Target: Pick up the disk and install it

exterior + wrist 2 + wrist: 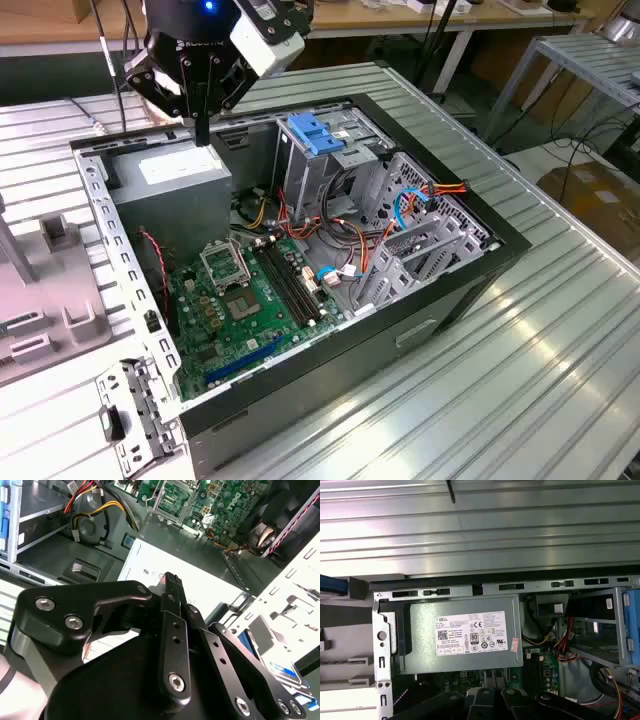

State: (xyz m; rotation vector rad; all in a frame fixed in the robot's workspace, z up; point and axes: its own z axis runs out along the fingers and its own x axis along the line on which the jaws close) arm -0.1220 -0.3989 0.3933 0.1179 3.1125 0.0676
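Overall light: bright and even, falling from overhead.
Glare: pale streaks run along the ribbed silver metal tabletop point(480, 535) in my first wrist view.
Washed out: the white paper sticker point(165, 562) shines almost blank in my second wrist view.
Shadows: dark pockets sit deep inside the open black computer case point(440, 300).
Focus: my black metal gripper point(171, 578) looms soft and dim in the second wrist view.
Glow: a small blue lamp point(208, 6) shines on my arm in the exterior view.

The motherboard point(240, 305) is green, the box point(175, 205) grey (its sticker point(178, 167) white), the latch point(315, 133) blue, the end effector point(203, 135) black.
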